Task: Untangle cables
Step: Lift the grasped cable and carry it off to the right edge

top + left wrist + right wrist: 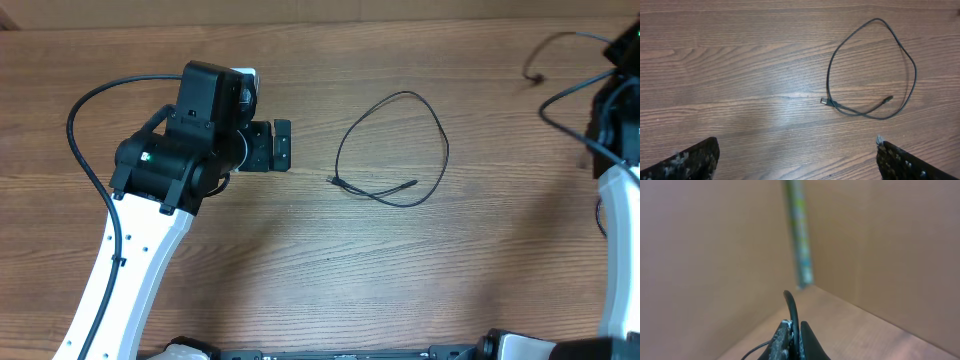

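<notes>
Loose cable loop (447,148) on the table (300,260).
Left fingers (282,146) released at its 9 o'clock; right fingers (792,341) clenched on second cable (791,307).

Wooden table (300,290) is recorded in all views: brown surface, grain running left to right in the overhead view. A soft pale glare (772,97) is noted on the tabletop in the left wrist view; lighting is diffuse and shadows are faint. A lighter tan band (300,8) is seen along the top edge of the overhead view. In the right wrist view, two plain tan wall panels (705,245) are seen meeting at a corner, the seam covered by a blurred greenish strip (800,240).
</notes>
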You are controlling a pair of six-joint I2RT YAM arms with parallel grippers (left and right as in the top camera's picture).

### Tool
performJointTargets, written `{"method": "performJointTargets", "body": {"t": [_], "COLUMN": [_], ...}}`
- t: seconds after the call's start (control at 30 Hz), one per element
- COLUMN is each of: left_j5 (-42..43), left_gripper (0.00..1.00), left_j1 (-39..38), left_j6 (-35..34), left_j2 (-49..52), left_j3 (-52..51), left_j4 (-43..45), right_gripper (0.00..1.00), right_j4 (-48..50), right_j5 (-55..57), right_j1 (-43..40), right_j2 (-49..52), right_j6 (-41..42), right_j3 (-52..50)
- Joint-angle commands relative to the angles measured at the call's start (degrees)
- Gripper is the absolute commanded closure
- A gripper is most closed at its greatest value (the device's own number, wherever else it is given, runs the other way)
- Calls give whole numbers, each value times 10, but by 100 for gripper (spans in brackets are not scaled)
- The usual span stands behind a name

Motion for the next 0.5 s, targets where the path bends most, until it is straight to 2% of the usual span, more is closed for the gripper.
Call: {"method": "performJointTargets", "body": {"t": [0.0,0.3,0.47], "left_j5": [5,5,5], "left_gripper": [0,0,0], "left_j1": [2,2,2], "left_j6": [-2,-2,-2], "left_j2": [-5,-5,-5], "left_j3": [3,3,3], "left_j4": [0,0,0], "right_gripper": [96,96,96], "right_j4": [-10,-44,-78], "right_j5": [10,-22,-31], "right_j1": [-56,-163,-206], "right_j2": [26,51,51], "right_j6": [23,118,223], "right_j3": [14,14,14]}}
